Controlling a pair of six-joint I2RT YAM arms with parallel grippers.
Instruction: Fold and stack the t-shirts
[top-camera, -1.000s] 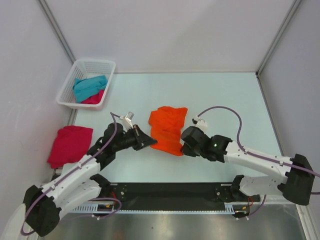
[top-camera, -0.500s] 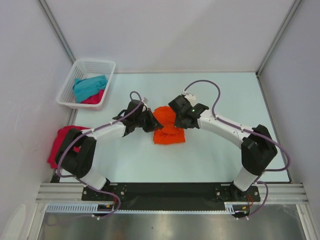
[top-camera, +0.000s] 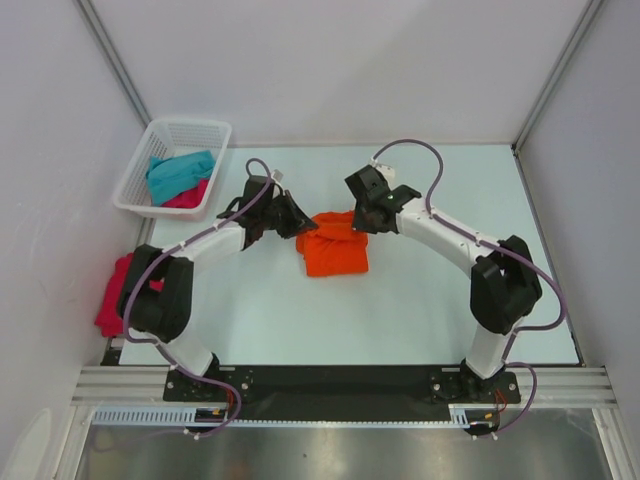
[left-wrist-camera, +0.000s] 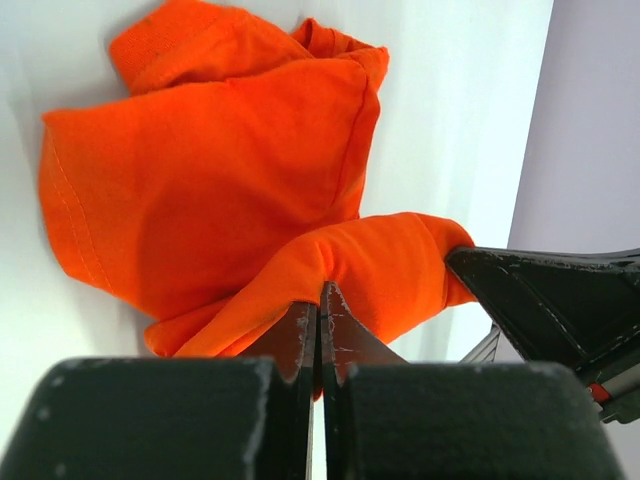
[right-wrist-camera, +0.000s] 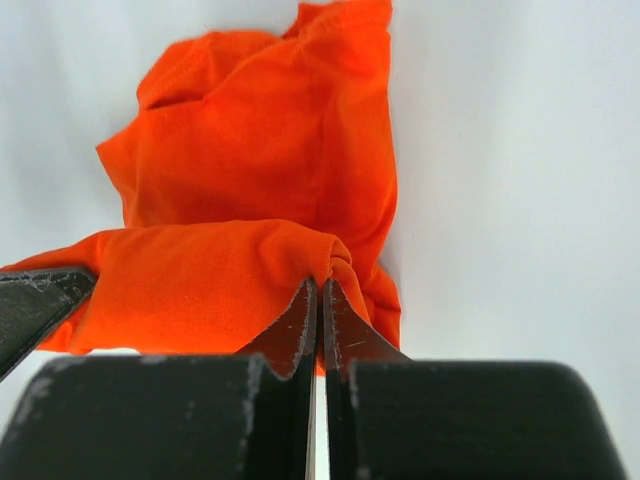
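The orange t-shirt lies bunched in the middle of the table. My left gripper is shut on its far left edge, and in the left wrist view a fold of the orange t-shirt is pinched at the closed tips of my left gripper. My right gripper is shut on the far right edge. The right wrist view shows the orange t-shirt clamped between the closed tips of my right gripper. A strip of cloth stretches between the two grippers.
A white lattice basket at the far left holds a teal t-shirt and a pink t-shirt. Another pink t-shirt lies at the table's left edge, partly behind my left arm.
Both arms have swung from the shirt's near edge to its far edge, carrying the near hem over. The orange shirt now lies shorter and doubled.
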